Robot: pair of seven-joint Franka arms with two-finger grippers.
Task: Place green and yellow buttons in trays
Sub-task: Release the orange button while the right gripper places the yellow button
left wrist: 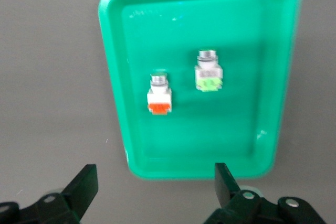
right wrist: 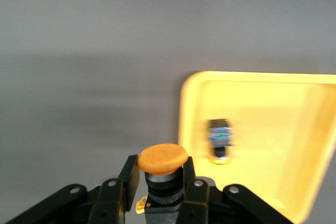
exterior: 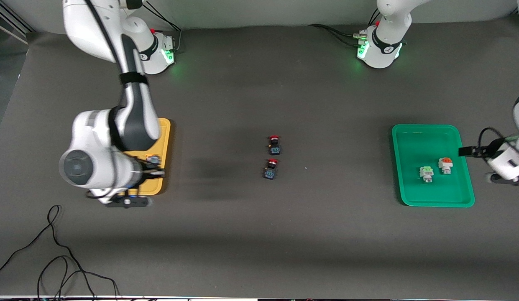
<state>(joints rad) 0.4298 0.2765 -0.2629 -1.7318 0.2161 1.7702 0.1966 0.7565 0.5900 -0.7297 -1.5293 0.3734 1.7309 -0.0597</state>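
A: Which step is in hand, going from the right arm's end of the counter across?

B: The right pincer is clenched on a dark-bodied button with a yellow-orange cap, held in the air over the yellow tray's edge nearest the middle of the counter. One dark button already lies inside that tray, apart from the pincer. I judge this the last yellow button on its way in.

A: And the next move?

B: Carry it over the tray's bare floor, clear of the button already there, lower it, then let go. The rim looks like the thing to avoid clipping.

A: The middle of the counter?

B: Two red-capped switches, one nearer the front camera than the other. Not for either tray, I'd say.

A: And toward the left arm's end?

B: The green tray holds the green-block button and the orange-block button, side by side and apart. The left pincer is released and empty, moving quickly over the counter's edge just beside the tray.
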